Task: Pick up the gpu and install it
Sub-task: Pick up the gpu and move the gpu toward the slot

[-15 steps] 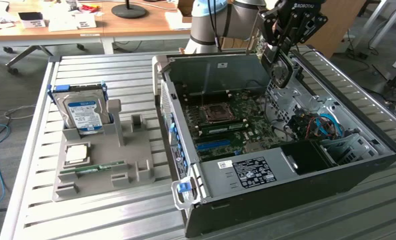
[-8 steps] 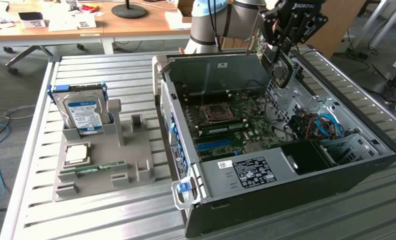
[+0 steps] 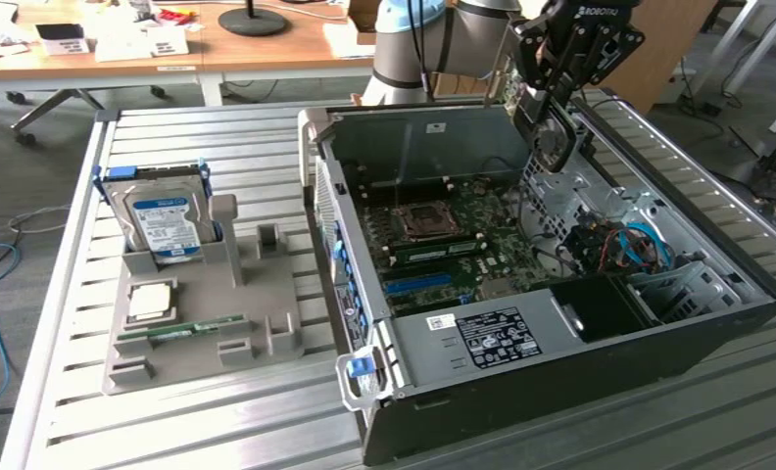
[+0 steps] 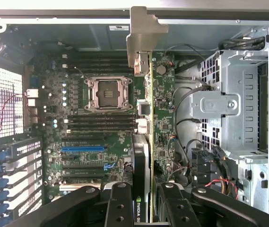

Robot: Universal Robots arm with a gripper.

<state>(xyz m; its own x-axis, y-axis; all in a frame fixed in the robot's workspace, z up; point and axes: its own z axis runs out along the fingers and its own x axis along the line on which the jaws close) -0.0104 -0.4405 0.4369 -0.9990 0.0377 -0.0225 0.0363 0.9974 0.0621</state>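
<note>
Closest to my wrist camera are my two dark fingers (image 4: 120, 203), and pinched between them is the gpu (image 4: 141, 158). It shows edge-on, with its black cooler and a green logo just in front of me and its silver-grey bracket at the end away from me. My jaws are clamped on the card, drawn in to a narrow gap with the card filling it.

From the exterior view the gpu (image 3: 551, 149) hangs under me, above the open computer case (image 3: 558, 392) near its far side. It is clear of the motherboard (image 4: 101, 132) and sits in no slot. Under the wrist camera the card's long edge runs past the ends of the memory slots, between the CPU socket (image 4: 108, 93) and the drive cage (image 4: 233, 109). The blue expansion slot (image 4: 84, 148) lies off to one side of the card, not beneath it.

I judge the pick-up done and the install not yet made. I am at the stage of carrying and lining up over the case.

As I read it, seating calls for the card's connector edge to lie along an expansion slot, with its bracket at the case's slotted rear wall. That needs a square, steady grip.

On the surface (image 3: 205, 421) outside the case, a grey holder (image 3: 277, 304) carries the hard drive (image 3: 164, 220) and the memory stick (image 3: 179, 333), well apart from me.
</note>
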